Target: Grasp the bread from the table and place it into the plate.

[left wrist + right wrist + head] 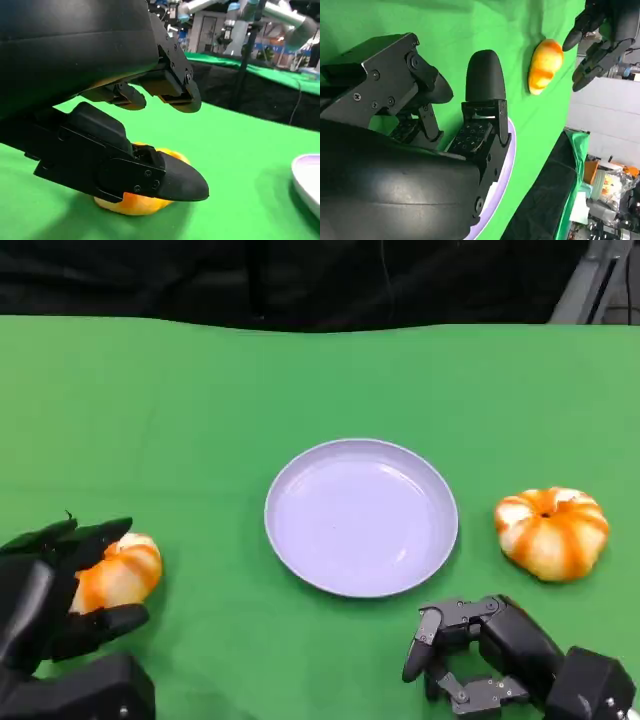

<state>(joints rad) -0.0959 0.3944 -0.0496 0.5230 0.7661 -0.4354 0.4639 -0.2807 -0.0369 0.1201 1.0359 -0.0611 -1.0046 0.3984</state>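
An orange-and-white striped bread (120, 572) lies on the green table at the left. In the head view my left hand (60, 585) brackets it, fingers above and thumb below, with gaps still showing. In the left wrist view the fingers (170, 90) hover clear over the bread (135, 205) and the thumb lies in front of it. The lavender plate (300, 540) sits mid-table with nothing in it. My right hand (480, 650) rests near the front edge, below the plate's right side, fingers loosely bent around nothing. The right wrist view shows the bread (546, 65) just beyond the left hand's (602, 30) fingertips.
A second striped bread (552, 530) lies to the right of the plate, just beyond my right hand. The table's far edge meets a black backdrop. Bare green cloth separates the left bread from the plate rim (307, 180).
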